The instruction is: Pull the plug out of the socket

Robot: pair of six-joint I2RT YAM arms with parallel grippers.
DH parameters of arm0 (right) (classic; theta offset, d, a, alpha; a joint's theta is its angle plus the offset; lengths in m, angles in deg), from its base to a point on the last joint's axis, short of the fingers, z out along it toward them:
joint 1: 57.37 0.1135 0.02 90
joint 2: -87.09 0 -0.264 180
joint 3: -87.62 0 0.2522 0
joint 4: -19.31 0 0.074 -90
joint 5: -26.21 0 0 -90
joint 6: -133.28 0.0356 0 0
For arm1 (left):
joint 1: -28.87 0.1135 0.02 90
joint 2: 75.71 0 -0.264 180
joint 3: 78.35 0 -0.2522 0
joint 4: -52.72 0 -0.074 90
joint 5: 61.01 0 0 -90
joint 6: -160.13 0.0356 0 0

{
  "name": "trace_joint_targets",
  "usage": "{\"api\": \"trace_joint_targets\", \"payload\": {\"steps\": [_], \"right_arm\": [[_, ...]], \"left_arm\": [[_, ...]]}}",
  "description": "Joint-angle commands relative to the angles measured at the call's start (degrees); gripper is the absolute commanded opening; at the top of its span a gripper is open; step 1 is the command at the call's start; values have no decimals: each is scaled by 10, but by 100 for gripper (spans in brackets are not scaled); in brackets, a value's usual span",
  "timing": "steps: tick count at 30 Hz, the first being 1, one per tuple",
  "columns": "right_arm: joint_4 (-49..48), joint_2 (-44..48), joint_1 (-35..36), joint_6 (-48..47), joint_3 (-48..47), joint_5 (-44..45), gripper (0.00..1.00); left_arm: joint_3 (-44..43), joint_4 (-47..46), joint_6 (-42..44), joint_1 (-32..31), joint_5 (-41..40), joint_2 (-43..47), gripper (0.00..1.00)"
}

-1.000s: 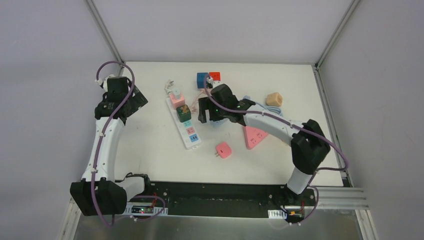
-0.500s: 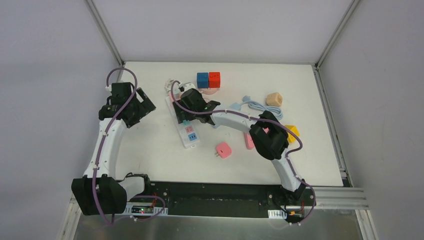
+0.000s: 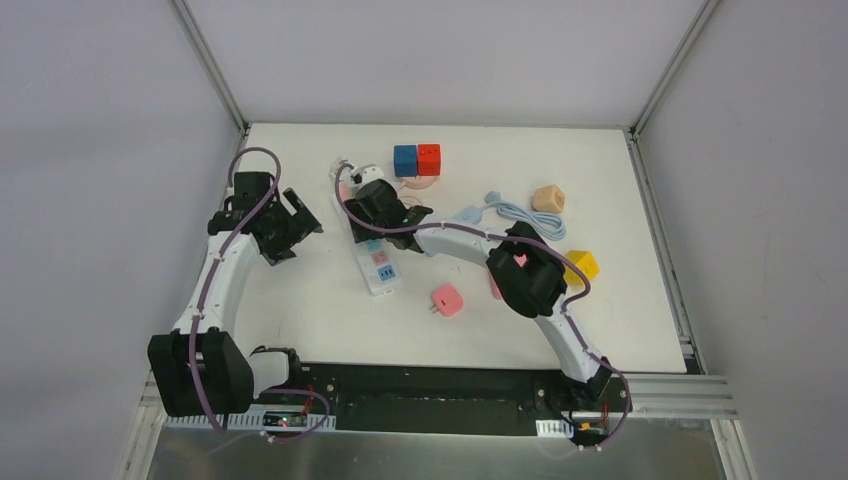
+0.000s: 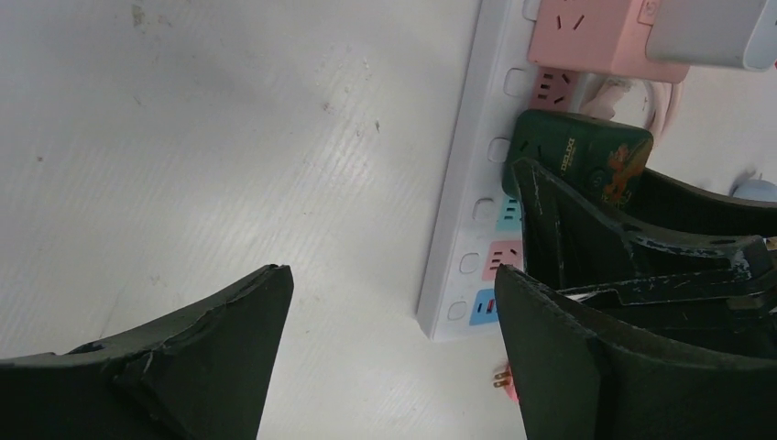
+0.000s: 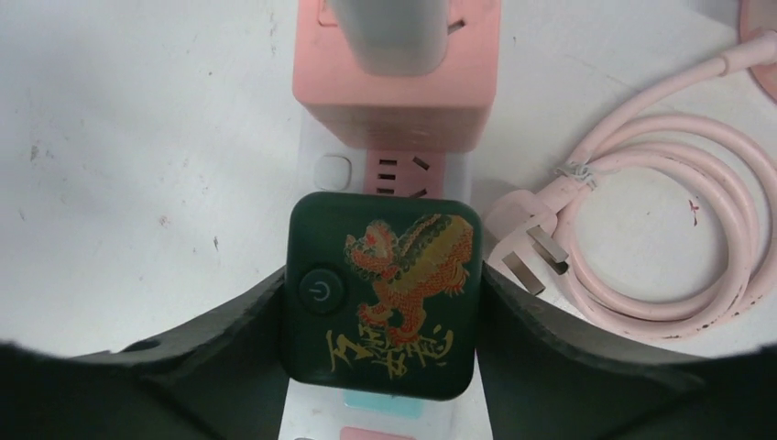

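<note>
A white power strip (image 3: 381,268) lies mid-table, also in the left wrist view (image 4: 458,211). A dark green plug with a dragon print (image 5: 383,293) sits in it, below a pink adapter (image 5: 394,101) that carries a grey plug (image 5: 394,32). My right gripper (image 3: 375,213) is over the strip, and its fingers (image 5: 247,321) press both sides of the green plug (image 4: 586,160). My left gripper (image 3: 290,232) is open and empty above bare table, just left of the strip (image 4: 392,284).
A loose pink plug (image 3: 447,300) lies in front of the strip. A coiled pink cable (image 5: 660,238) lies right of it. Blue (image 3: 405,159) and red (image 3: 429,158) cubes, a light blue cable (image 3: 510,210), a tan block (image 3: 548,197) and a yellow block (image 3: 582,265) lie further right.
My right gripper has swung left from mid-table onto the power strip and now brackets the green plug. My left gripper has moved right and nearer, towards the strip.
</note>
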Motion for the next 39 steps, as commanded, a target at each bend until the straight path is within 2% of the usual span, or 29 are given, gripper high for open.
{"api": "trace_joint_targets", "payload": {"steps": [1, 2, 4, 5, 6, 9, 11, 15, 17, 23, 29, 32, 36, 39], "right_arm": [[-45, 42, 9, -12, 33, 31, 60], [-52, 52, 9, -12, 49, 25, 56], [-55, 73, 10, -13, 78, 17, 54], [-55, 84, 11, -12, 94, 12, 45], [-55, 95, 11, -12, 111, 7, 42], [-56, 136, 12, -10, 162, -13, 42], [-58, 159, 13, -4, 191, -32, 44], [-47, 163, 12, 19, 198, -49, 65], [-38, 152, 12, 22, 182, -44, 72], [17, 122, 12, 15, 131, -28, 73], [39, 108, 12, 9, 106, -9, 70], [58, 91, 12, 8, 83, -5, 62], [65, 88, 12, 5, 76, -13, 39], [67, 97, 12, 4, 77, -20, 18]], "left_arm": [[28, -45, -38, -3, 66, -13, 84], [38, -63, -48, -7, 79, -16, 83], [52, -91, -64, -20, 94, -29, 81], [55, -100, -70, -28, 98, -38, 81], [56, -108, -74, -36, 100, -48, 80], [54, -127, -80, -65, 101, -81, 77], [54, -144, -84, -74, 100, -101, 74], [52, -176, -91, -88, 104, -146, 68], [49, -190, -95, -93, 109, -163, 66], [38, -208, -98, -99, 117, -208, 65], [41, -242, -101, -103, 128, -231, 62], [43, -242, -99, -106, 128, -244, 59], [49, -241, -99, -111, 124, -256, 55], [53, -228, -99, -113, 110, -259, 50]]}}
